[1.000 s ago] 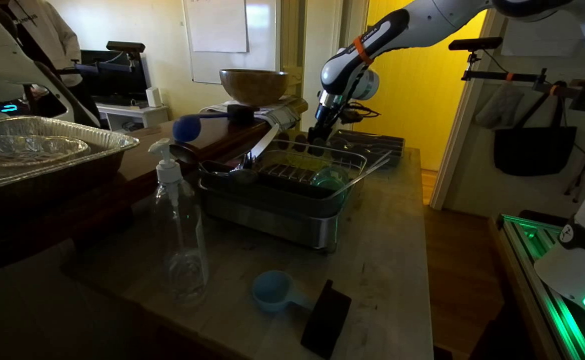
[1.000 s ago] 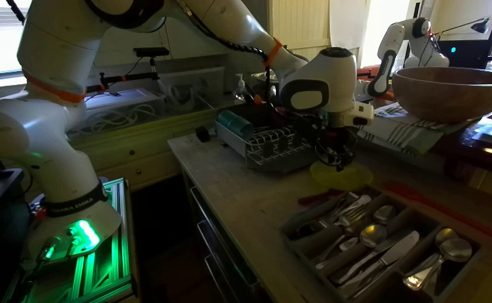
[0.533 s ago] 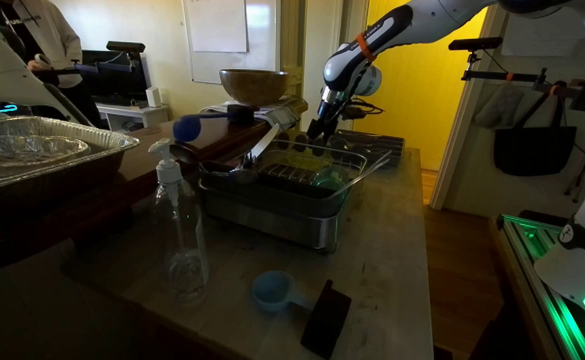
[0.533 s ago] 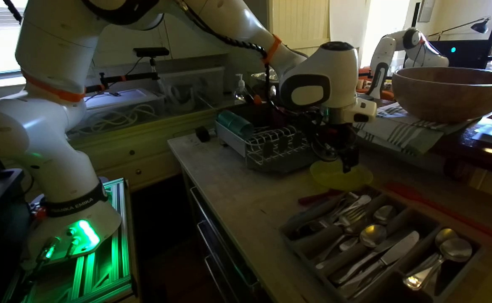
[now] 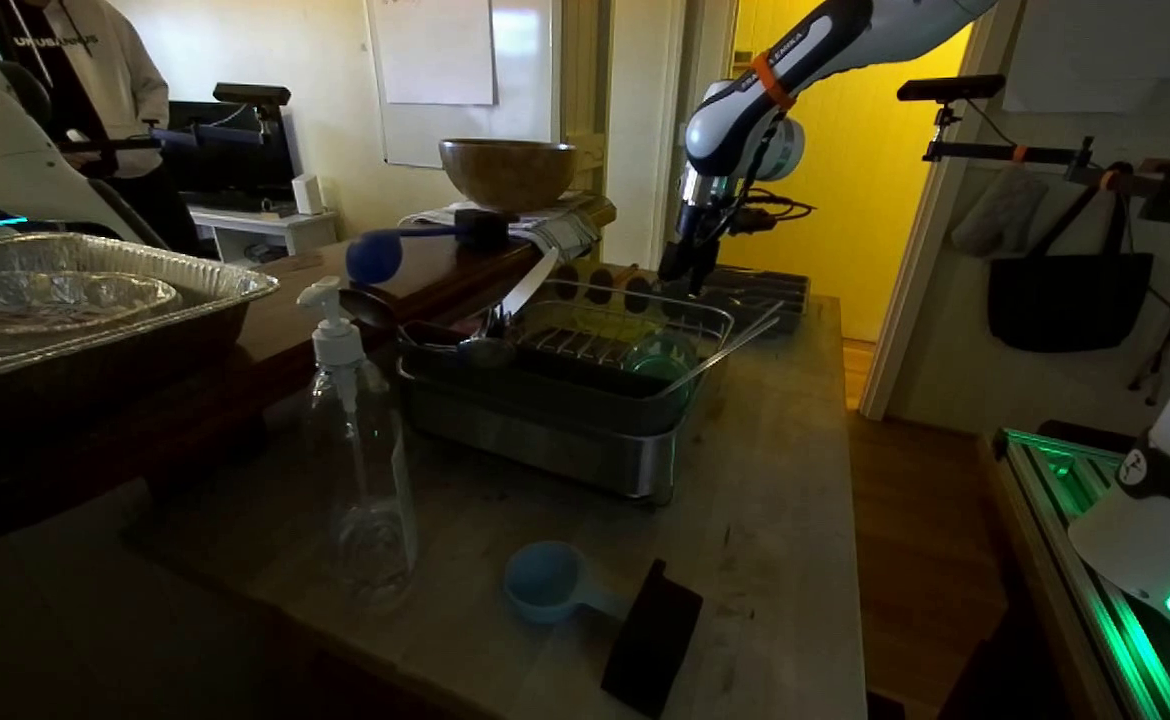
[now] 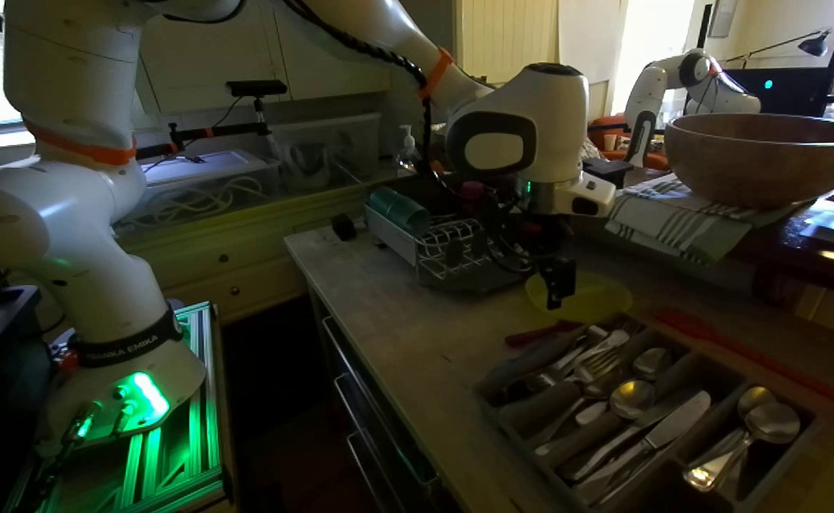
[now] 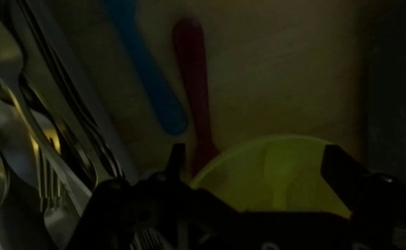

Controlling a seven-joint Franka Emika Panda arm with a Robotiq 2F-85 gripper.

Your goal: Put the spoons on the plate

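One yellow spoon lies on the yellow plate, as seen in the wrist view. The gripper hangs above, its jaws wide apart and grasping nothing. One red utensil lies on the counter with its flared end at the plate's rim; whether they touch cannot be determined. One blue utensil lies just beside it, cut off by the view's edge. In an exterior view the plate stands between a grey tray of metal cutlery and a dish rack. Farther off, a wooden bowl rests on a striped cloth.
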